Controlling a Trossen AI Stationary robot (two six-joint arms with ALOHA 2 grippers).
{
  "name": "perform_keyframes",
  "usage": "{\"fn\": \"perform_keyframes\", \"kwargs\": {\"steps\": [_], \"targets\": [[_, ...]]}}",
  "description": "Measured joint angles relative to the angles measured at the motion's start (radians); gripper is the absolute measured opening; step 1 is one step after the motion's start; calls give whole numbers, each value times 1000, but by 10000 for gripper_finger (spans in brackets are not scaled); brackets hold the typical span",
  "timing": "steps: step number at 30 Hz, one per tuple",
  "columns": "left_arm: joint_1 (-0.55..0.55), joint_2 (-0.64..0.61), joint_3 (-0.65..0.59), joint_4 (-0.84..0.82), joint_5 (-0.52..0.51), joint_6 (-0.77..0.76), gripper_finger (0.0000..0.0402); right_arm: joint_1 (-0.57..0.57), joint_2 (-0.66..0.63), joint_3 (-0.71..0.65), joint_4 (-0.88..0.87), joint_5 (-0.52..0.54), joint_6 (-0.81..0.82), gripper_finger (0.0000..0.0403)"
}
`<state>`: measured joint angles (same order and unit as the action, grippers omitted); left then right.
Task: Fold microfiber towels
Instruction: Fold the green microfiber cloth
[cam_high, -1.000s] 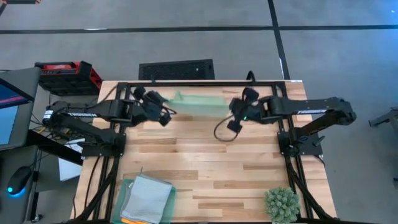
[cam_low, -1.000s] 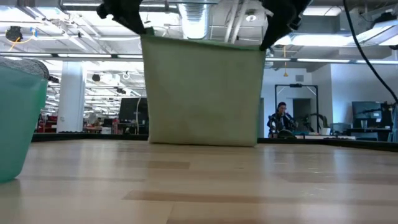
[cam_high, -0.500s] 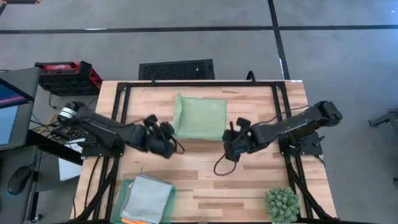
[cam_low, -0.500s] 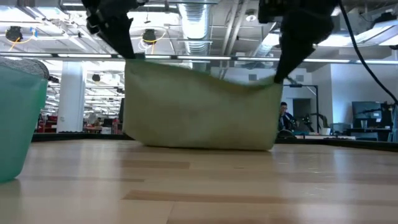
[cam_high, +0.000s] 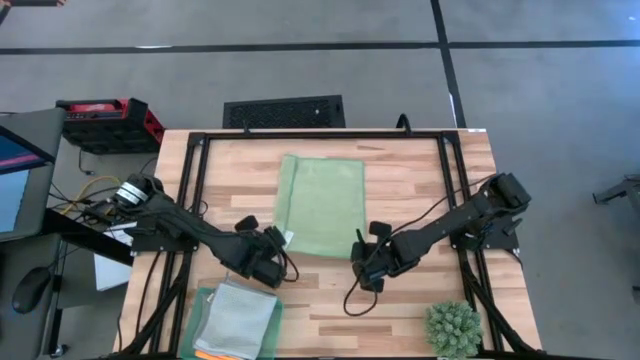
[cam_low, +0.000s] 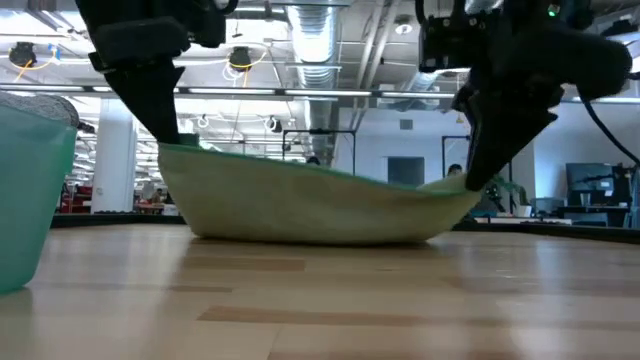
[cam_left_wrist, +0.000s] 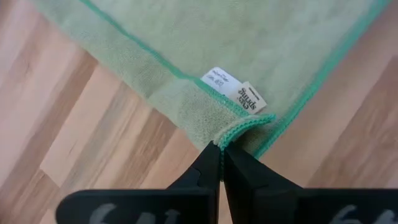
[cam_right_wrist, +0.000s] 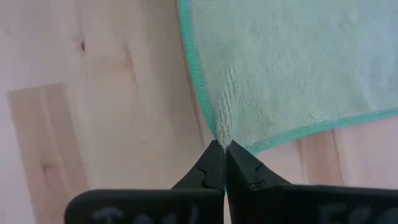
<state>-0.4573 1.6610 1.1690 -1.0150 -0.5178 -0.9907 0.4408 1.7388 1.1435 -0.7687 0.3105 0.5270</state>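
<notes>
A light green microfiber towel (cam_high: 322, 205) lies spread over the middle of the table. Its two near corners are still raised, and its near edge (cam_low: 320, 205) hangs above the wood between them. My left gripper (cam_high: 283, 245) is shut on the near left corner and my right gripper (cam_high: 360, 255) on the near right corner. A pale grey-blue towel (cam_high: 236, 318) rests folded in the green tray (cam_high: 203, 305) at the near left, with an orange edge (cam_high: 207, 354) showing under it. My left gripper (cam_left_wrist: 221, 149) pinches the towel's near left corner (cam_left_wrist: 239, 127), beside the white label, between its two fingertips. The fingers slant down from the near side. The corner is held a little above the table. My right gripper (cam_right_wrist: 222, 146) pinches the towel's right hem (cam_right_wrist: 222, 130) just short of the near right corner, puckering the cloth. The fingers point steeply down from the near side. That corner (cam_low: 455, 190) is lifted while the farther part of the towel lies on the wood.
A spiky green plant (cam_high: 453, 328) stands at the near right corner. The green tray shows as a teal wall (cam_low: 30, 200) at the left of the low view. Bare wood lies between the towel's near edge and the table's front edge.
Both grippers have come down and toward the table's near edge, still shut on the towel's corners. The towel, which hung upright between them at the far side, is being laid out flat toward the near edge. Its far edge has stayed on the table.
</notes>
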Motion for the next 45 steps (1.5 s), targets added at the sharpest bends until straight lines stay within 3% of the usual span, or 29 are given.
{"fn": "perform_keyframes", "kwargs": {"steps": [10,16,25,35,45], "targets": [[82,2,0,-21,-160,-12,0,-120,1,2,-23,171,-53,17],[199,2,0,-27,-275,36,0,-252,1,2,-41,297,-67,16],[411,2,0,-17,-344,119,0,-456,1,2,-32,372,-140,13],[585,2,0,127,-327,316,0,-601,1,2,84,369,-326,13],[671,10,1,170,-242,341,0,-663,1,2,108,338,-371,20]]}}
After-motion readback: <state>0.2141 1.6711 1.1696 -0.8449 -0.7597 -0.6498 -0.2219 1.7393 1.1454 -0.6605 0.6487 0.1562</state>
